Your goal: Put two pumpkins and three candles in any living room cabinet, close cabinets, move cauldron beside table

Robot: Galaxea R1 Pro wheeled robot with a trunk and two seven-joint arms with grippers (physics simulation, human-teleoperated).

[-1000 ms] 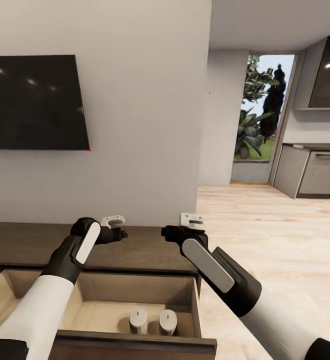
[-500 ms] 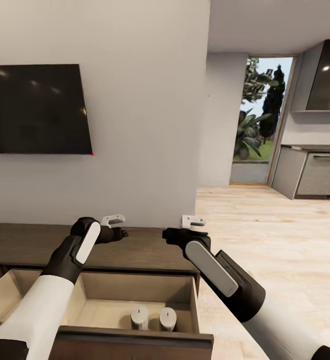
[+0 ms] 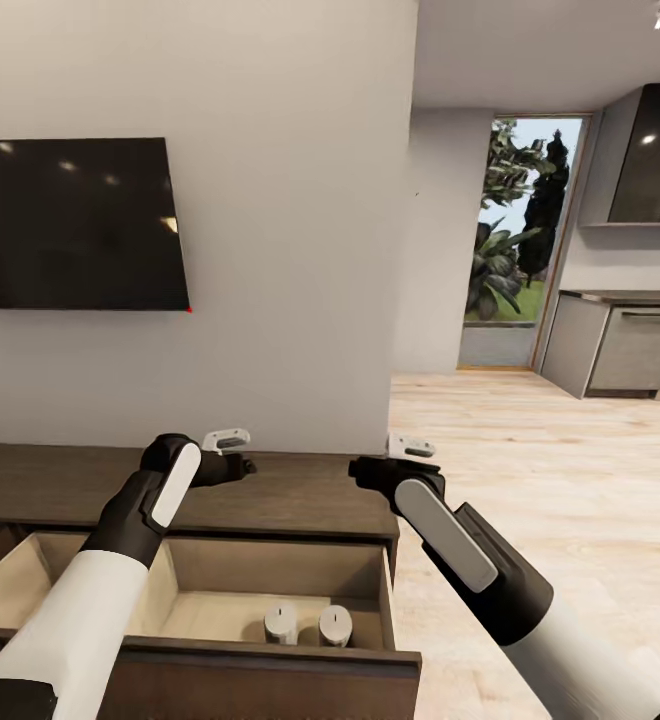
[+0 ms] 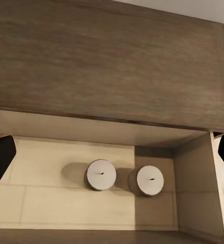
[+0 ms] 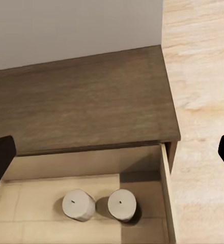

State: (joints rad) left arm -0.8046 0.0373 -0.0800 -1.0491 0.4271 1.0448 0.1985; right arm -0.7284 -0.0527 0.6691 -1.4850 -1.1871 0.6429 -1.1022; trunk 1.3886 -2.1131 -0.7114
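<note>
The dark brown cabinet [image 3: 300, 500] stands against the wall below me, and its right drawer [image 3: 210, 600] is pulled out. Two beige-grey candles [image 3: 280, 622] [image 3: 335, 624] stand upright side by side in the drawer's front right corner. They also appear as candles [image 4: 101, 174] [image 4: 149, 180] in the left wrist view and candles [image 5: 78, 205] [image 5: 122, 205] in the right wrist view. My left gripper [image 3: 242, 466] hovers above the cabinet top, open and empty. My right gripper [image 3: 362, 470] hangs open over the cabinet's right end, holding nothing. Both stay well above the candles.
A black TV [image 3: 70, 225] hangs on the grey wall behind the cabinet. Light wooden floor [image 3: 550, 480] stretches to the right toward grey kitchen units [image 3: 630, 345] and a glass door [image 3: 515, 240] with plants outside.
The head camera has shifted, so the drawer and candles sit higher in the picture and the TV sits lower. My right gripper has moved to the right; the left arm holds still.
</note>
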